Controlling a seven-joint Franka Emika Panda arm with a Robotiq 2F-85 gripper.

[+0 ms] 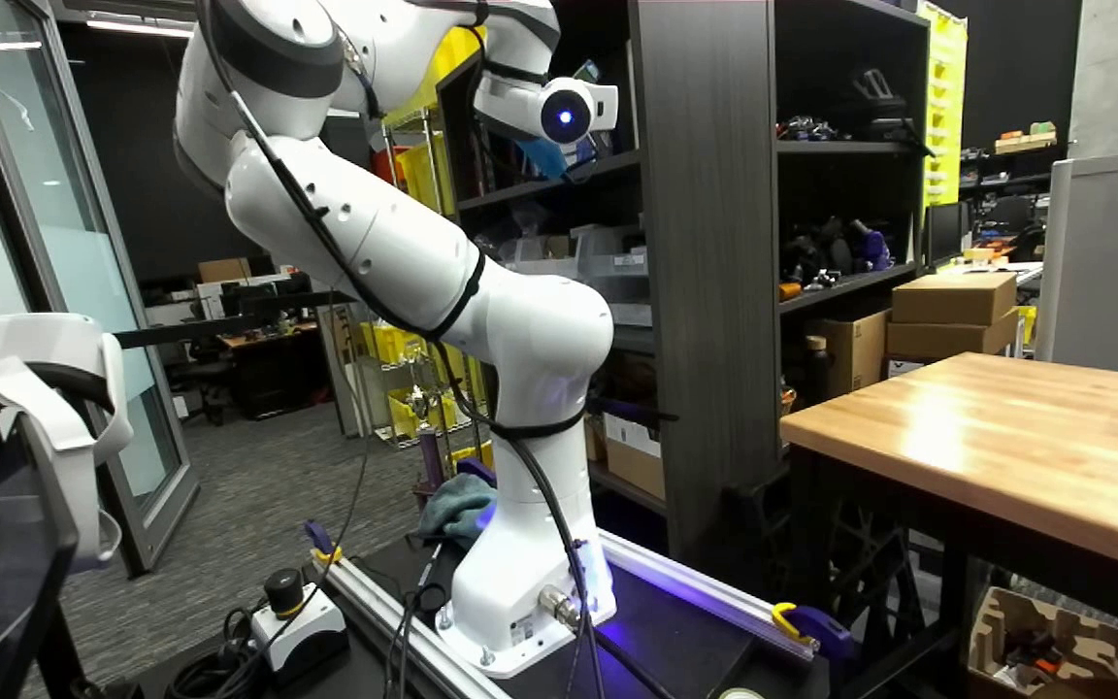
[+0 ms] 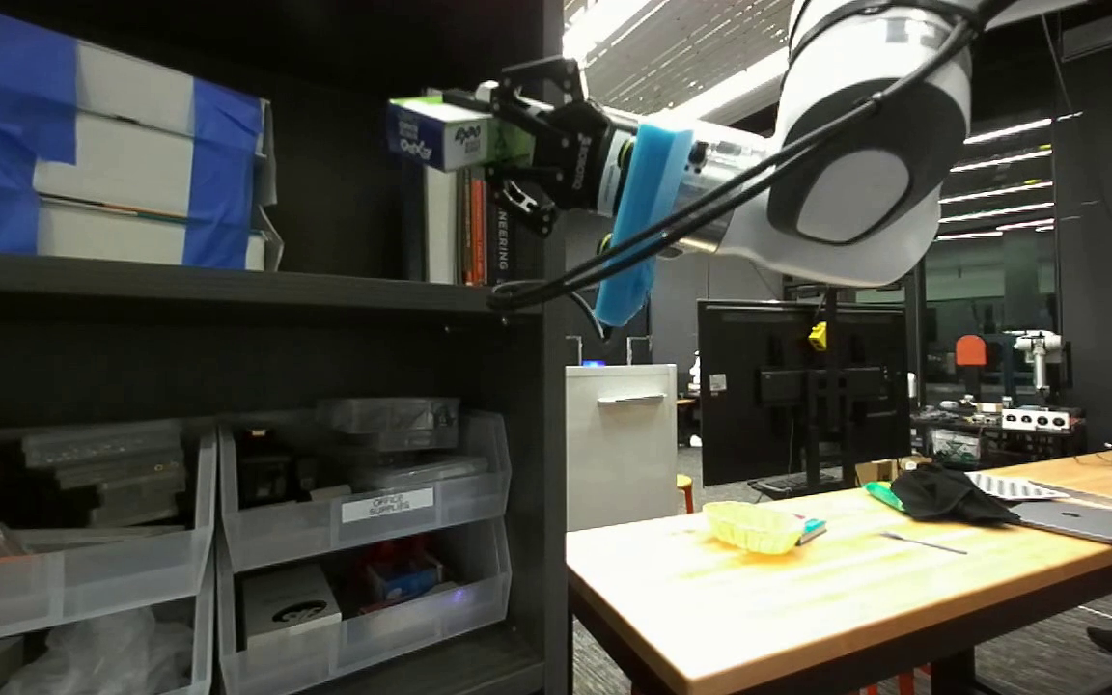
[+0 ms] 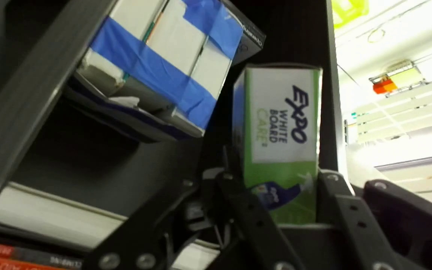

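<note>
On the rectangular light-wood table (image 2: pixel 710 613) sit a yellow woven basket (image 2: pixel 752 526), a crumpled black cloth (image 2: pixel 947 497) and a flat grey laptop (image 2: pixel 1082 519); beyond the table stands a large black flat screen (image 2: pixel 749 434).

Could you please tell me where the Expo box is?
In the wrist view, the Expo box is clamped in the end effector, right of the blue-taped stack.
</note>
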